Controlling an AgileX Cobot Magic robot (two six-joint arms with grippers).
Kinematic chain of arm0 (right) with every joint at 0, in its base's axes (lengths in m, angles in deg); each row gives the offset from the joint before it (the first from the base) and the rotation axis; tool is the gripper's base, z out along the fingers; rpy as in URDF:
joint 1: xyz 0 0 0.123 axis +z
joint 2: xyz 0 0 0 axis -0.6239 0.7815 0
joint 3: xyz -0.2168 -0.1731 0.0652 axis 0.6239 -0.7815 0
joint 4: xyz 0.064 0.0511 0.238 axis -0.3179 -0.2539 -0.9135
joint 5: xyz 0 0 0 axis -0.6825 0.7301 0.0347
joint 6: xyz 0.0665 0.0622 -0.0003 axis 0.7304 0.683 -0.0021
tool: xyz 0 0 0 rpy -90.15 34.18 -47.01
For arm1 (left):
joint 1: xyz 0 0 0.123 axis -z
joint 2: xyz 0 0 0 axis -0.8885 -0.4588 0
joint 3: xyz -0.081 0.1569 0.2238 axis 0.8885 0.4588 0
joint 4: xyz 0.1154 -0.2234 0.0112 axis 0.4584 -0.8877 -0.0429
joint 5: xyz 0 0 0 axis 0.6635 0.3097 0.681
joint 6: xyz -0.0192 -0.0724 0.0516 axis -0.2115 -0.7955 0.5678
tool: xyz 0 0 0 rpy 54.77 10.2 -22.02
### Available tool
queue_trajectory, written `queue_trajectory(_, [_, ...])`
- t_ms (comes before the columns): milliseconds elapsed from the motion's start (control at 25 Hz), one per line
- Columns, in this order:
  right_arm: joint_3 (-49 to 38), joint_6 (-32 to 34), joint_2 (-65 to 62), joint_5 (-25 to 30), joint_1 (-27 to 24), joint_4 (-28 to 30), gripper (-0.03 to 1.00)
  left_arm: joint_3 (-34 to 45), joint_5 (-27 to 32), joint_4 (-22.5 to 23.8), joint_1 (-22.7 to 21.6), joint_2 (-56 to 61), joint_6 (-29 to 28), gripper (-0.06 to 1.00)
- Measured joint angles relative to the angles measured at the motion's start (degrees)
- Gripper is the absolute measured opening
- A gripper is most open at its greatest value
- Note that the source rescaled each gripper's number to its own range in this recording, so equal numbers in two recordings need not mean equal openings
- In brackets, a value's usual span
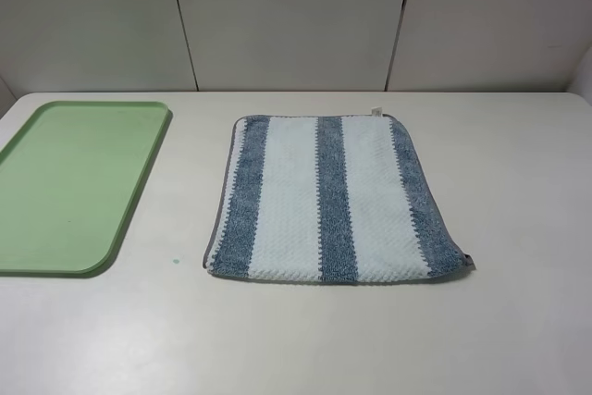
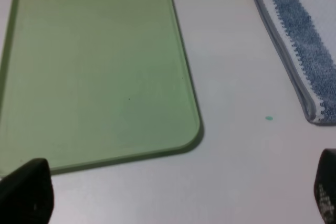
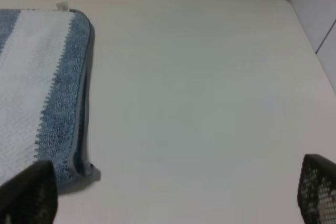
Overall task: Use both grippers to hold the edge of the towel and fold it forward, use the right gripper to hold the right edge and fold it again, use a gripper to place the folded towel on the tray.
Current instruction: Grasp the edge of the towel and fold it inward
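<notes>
The striped towel [image 1: 333, 196] lies flat on the white table, right of centre, with doubled layers showing at its side edges. Its grey hem [image 1: 220, 210] runs along the left side and a small white tag [image 1: 376, 112] sits at the far edge. The light-green tray [image 1: 74, 182] lies empty at the left. Neither arm shows in the exterior high view. My left gripper [image 2: 176, 203] is open and empty held high, on the near side of the tray [image 2: 94, 61] and the towel [image 2: 299, 30]. My right gripper [image 3: 173, 203] is open and empty, held high, nearer than the towel and to its right.
A small green speck [image 1: 174, 259] marks the table between tray and towel. White wall panels [image 1: 296, 16] stand behind the table's far edge. The table's right edge [image 3: 310, 30] shows in the right wrist view.
</notes>
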Motion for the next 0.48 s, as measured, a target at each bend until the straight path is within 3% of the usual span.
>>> queue_trajectory(480, [0.00, 0.00, 0.00, 0.00, 0.00, 0.00, 1.00, 0.00, 0.00, 0.00, 0.00, 0.00, 0.00, 1.00])
